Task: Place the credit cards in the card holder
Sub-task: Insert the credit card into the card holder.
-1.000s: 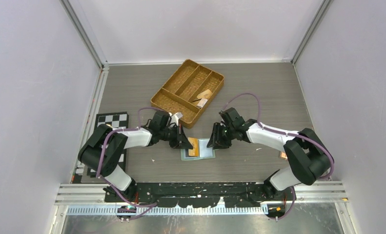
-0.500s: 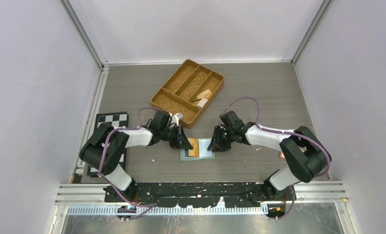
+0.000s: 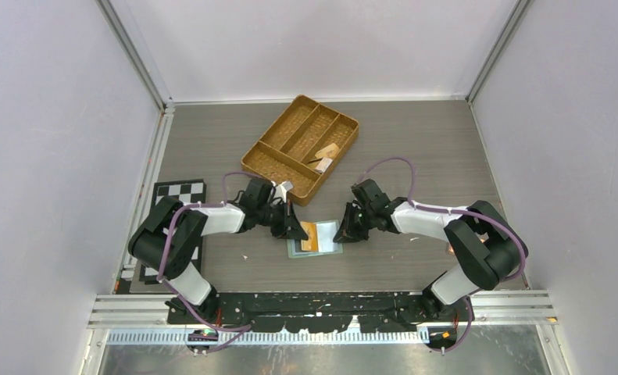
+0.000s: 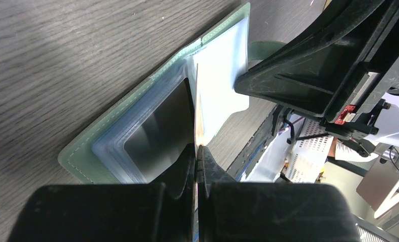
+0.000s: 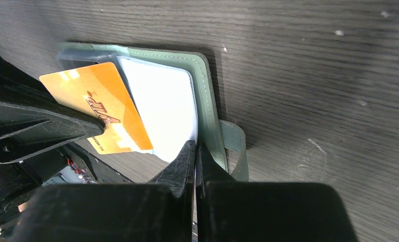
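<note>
Between the two arms, on the table (image 3: 423, 156), the wallet (image 3: 330, 241) lies open and flat with its clear sleeves facing up. The left gripper (image 3: 295, 230) sits at the wallet's left edge, its jaws pinched tight on an orange card (image 5: 104, 108). The left wrist view shows this card edge-on, a thin line running from the fingertips toward the wallet's fold. It is held by one edge and tilted, which looks meant to let the free end slide under a sleeve. That free end lies across the sleeves on the wallet's left half; whether it has entered a pocket I cannot tell.

The right gripper (image 5: 194, 150) is at the wallet's right edge, jaws closed on the near rim of a pale sleeve (image 5: 162, 111), just beside the wallet's strap (image 5: 235, 146). I judge this grip is there to steady or lift that page, so the wallet does not skid while the card is pushed in from the other side.

A dark rectangle (image 4: 157, 132) shows through the sleeves on the wallet's left. It may be a card already stowed, though that is unsure. Beyond the wallet, well apart from it, stands a woven tray (image 3: 269, 130).

The next move likely calls for a shallow push toward the fold. Too steep an angle could buckle the sleeve.
</note>
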`<state>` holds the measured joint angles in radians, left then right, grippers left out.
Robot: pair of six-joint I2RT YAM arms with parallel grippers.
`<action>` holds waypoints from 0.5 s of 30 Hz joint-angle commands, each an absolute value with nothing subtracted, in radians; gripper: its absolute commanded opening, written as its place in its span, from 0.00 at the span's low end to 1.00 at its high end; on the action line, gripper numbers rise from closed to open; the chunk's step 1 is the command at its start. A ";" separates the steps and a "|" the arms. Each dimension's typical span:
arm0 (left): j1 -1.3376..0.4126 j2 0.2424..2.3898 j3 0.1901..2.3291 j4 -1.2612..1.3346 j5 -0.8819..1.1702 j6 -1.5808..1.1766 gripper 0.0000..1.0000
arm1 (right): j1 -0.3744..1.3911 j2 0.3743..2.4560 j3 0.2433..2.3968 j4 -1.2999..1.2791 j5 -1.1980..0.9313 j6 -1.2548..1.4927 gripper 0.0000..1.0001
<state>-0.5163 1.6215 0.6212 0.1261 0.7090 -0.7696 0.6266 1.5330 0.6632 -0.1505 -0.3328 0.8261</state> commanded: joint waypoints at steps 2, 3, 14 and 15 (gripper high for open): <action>-0.518 1.638 0.649 0.131 0.719 -0.756 0.00 | 0.632 1.541 0.683 -0.217 -0.258 0.802 0.01; -0.518 1.644 0.647 0.145 0.730 -0.778 0.00 | 0.631 1.544 0.685 -0.216 -0.258 0.802 0.00; -0.518 1.624 0.653 0.208 0.806 -0.887 0.00 | 0.632 1.555 0.690 -0.231 -0.246 0.794 0.01; -0.518 1.624 0.655 0.208 0.807 -0.888 0.00 | 0.631 1.553 0.689 -0.233 -0.244 0.795 0.00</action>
<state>-0.5163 1.6451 0.6235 0.1600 0.7647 -0.8570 0.6277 1.5383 0.6807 -0.1799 -0.3119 0.8215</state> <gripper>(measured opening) 0.010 0.018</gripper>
